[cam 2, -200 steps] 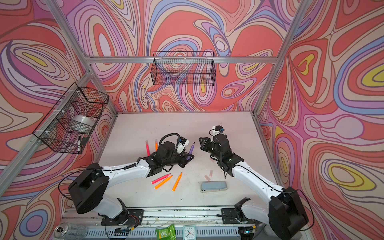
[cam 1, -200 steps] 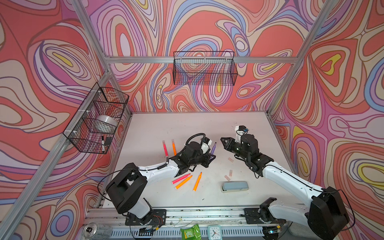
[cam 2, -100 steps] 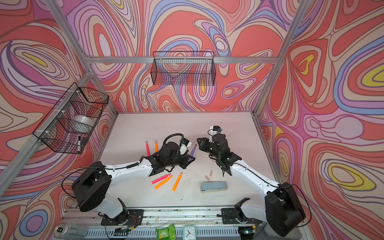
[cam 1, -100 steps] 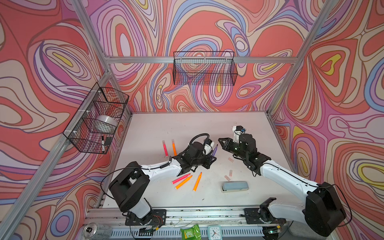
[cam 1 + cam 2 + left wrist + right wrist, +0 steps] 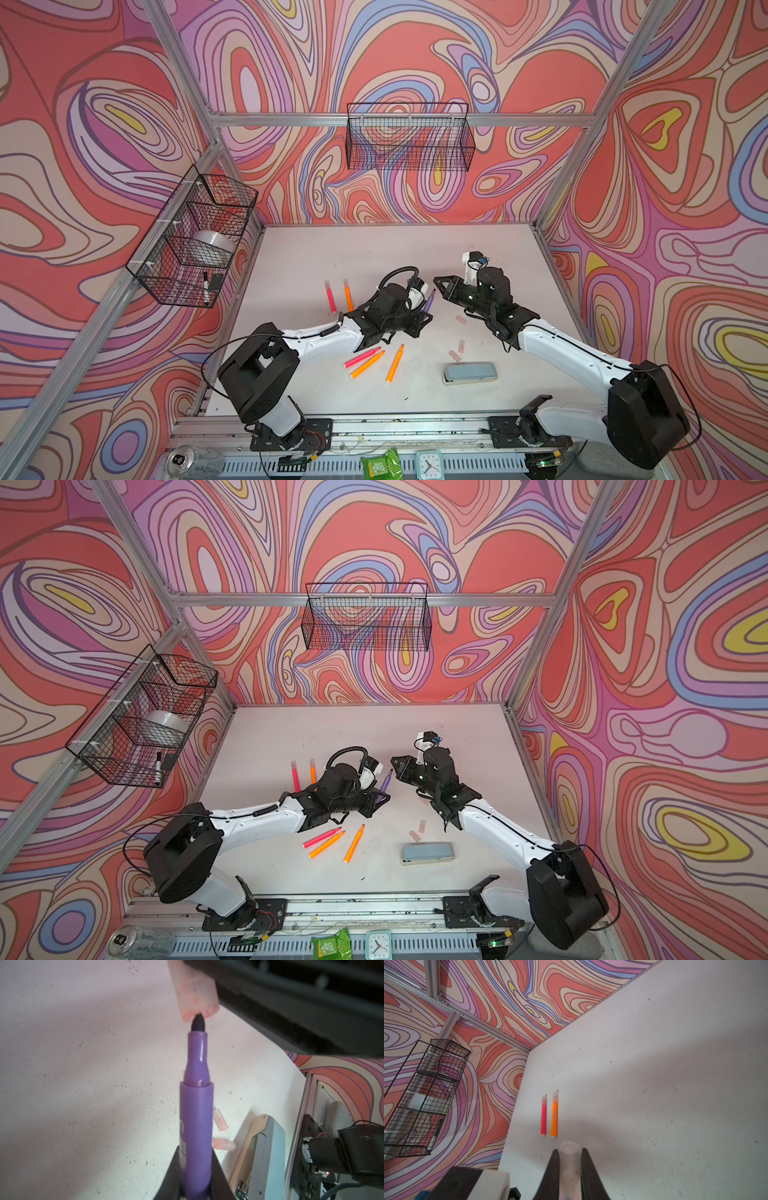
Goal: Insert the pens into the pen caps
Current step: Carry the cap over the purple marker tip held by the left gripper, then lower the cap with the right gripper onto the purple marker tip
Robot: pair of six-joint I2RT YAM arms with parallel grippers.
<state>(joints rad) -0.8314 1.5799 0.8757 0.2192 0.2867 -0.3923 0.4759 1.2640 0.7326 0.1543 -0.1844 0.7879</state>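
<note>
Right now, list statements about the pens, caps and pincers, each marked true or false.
1. The left pincer is shut on the purple pen. True.
2. The right pincer is empty. False: it is shut on a pen cap.
3. The purple pen is fully seated in that cap. False: only its dark tip meets the cap's mouth.
4. A capped pink pen and a capped orange pen lie side by side. True.
5. The stapler is held by a pincer. False: it lies free on the table.
</note>
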